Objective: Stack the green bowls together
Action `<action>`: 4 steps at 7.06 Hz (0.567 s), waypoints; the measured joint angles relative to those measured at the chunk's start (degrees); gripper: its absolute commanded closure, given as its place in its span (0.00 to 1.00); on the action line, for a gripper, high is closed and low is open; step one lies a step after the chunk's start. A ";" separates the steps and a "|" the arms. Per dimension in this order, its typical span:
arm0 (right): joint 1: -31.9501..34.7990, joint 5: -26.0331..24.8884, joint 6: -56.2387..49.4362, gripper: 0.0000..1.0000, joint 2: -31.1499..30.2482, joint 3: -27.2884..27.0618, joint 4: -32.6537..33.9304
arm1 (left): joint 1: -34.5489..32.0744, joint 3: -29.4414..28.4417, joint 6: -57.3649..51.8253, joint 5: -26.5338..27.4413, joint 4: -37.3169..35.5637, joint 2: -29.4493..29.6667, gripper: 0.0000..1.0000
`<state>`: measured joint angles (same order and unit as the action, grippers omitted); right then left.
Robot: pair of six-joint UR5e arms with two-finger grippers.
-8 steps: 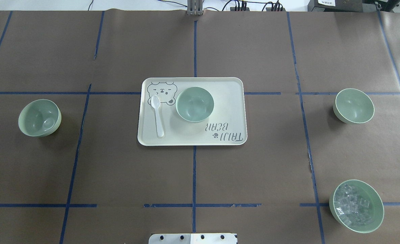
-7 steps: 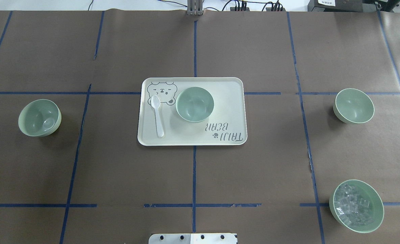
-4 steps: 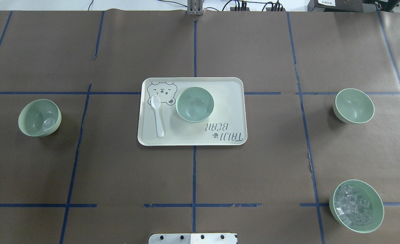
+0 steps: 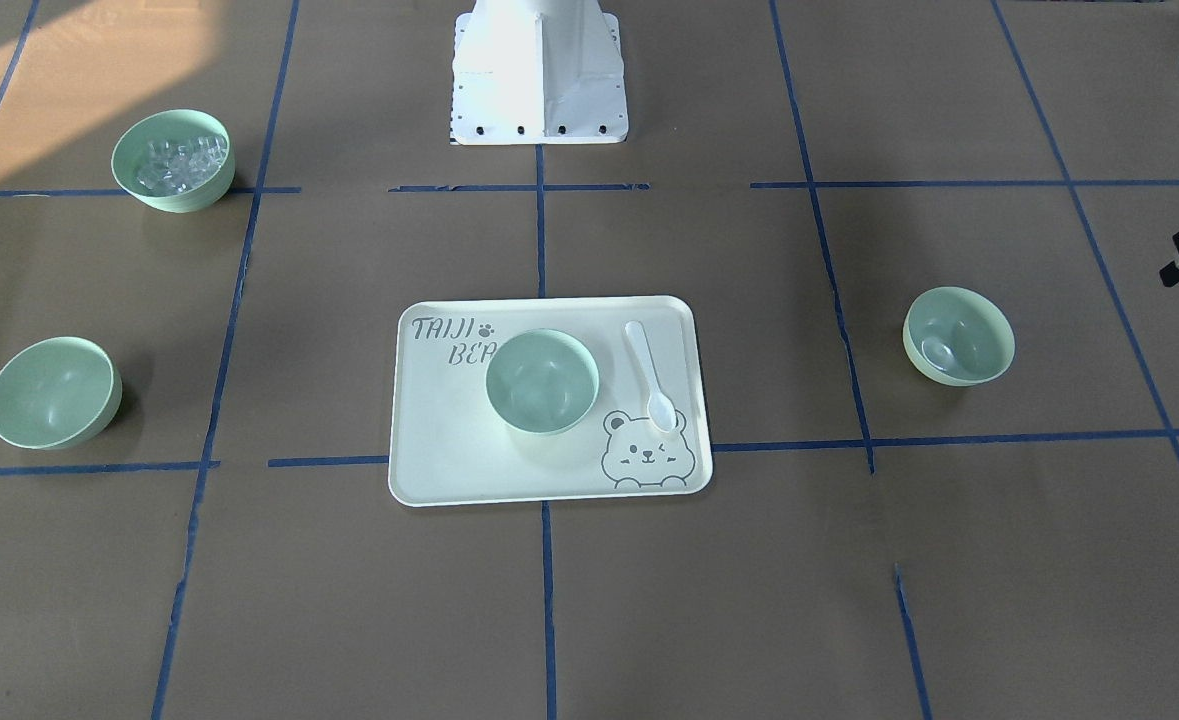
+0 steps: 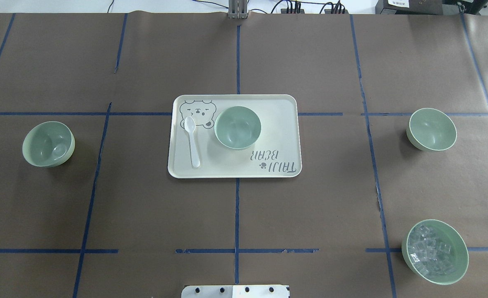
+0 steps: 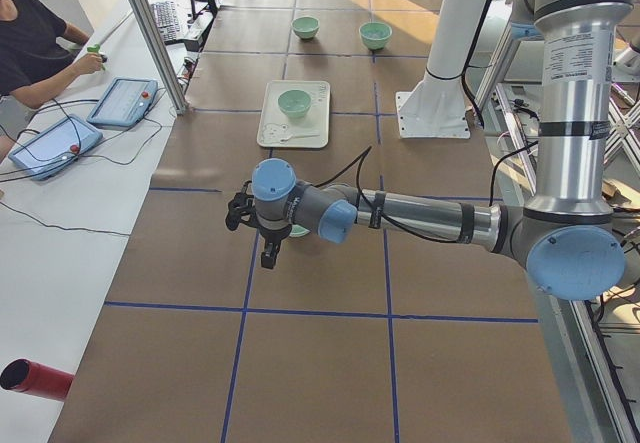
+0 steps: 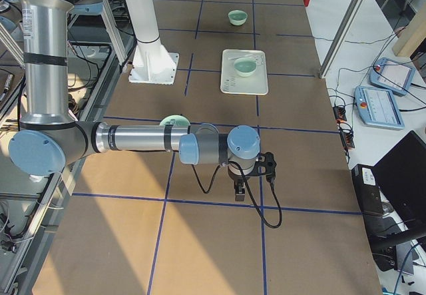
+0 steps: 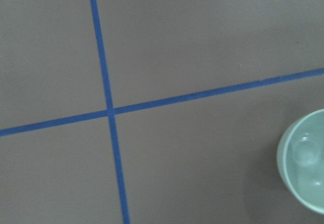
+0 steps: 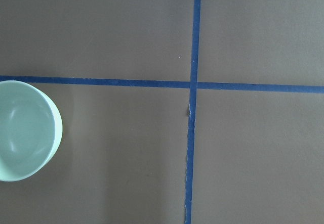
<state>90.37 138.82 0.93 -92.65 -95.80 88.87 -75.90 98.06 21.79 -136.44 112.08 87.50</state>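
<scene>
Three empty mint-green bowls stand apart. One is on the table's left, with a pale round spot inside, and shows at the edge of the left wrist view. One stands on the bear-print tray. One is on the right and shows in the right wrist view. The left gripper hovers beyond the left bowl, the right gripper beyond the right bowl. Both are outside the overhead view. I cannot tell whether either is open or shut.
A green bowl of clear cubes sits at the near right. A white spoon lies on the tray beside the centre bowl. Blue tape lines cross the brown table. The robot's base stands at the near edge. An operator sits beside the table.
</scene>
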 measured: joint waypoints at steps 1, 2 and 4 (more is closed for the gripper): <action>-0.01 0.04 0.00 0.00 0.42 0.06 0.04 | 4.64 -0.19 9.83 2.34 6.41 -0.23 0.00; -0.02 0.07 -0.01 0.00 0.64 -0.02 -0.19 | 8.60 -0.49 16.87 5.55 10.47 -0.31 0.00; -0.80 -0.01 3.05 0.00 0.82 0.41 -3.67 | 14.95 -1.34 25.38 11.72 14.51 -0.24 0.00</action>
<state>89.57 138.82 3.98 -91.83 -95.39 85.21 -60.95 96.72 47.17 -124.72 126.60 87.25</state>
